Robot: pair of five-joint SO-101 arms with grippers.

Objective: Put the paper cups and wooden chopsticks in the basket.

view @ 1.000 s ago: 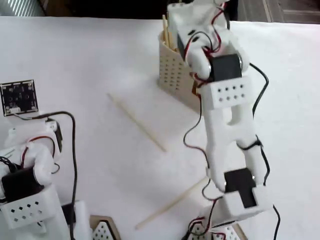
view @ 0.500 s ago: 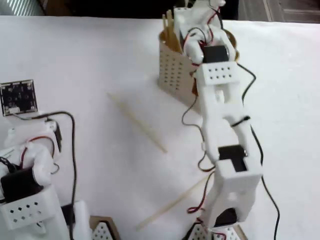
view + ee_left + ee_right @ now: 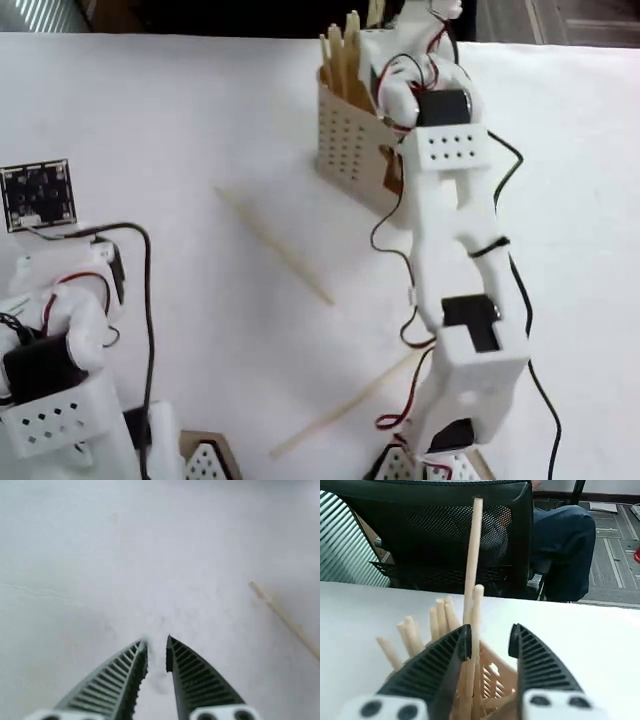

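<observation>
White tabletop seen from above: the basket stands at the far middle with a bundle of chopsticks upright in it, and my right arm reaches over it. 2 sticks lie outside, the middle chopstick and the near chopstick.

Left wrist view: my left pincer is narrow, gripping nothing, over bare table.

Right wrist view: my right pincer gapes above the basket, with a tall chopstick beside 1 finger, unclamped.

I judge most sticks are in and 2 are left. Whether the cups are in I cannot tell, since my arm hides the basket's inside.
</observation>
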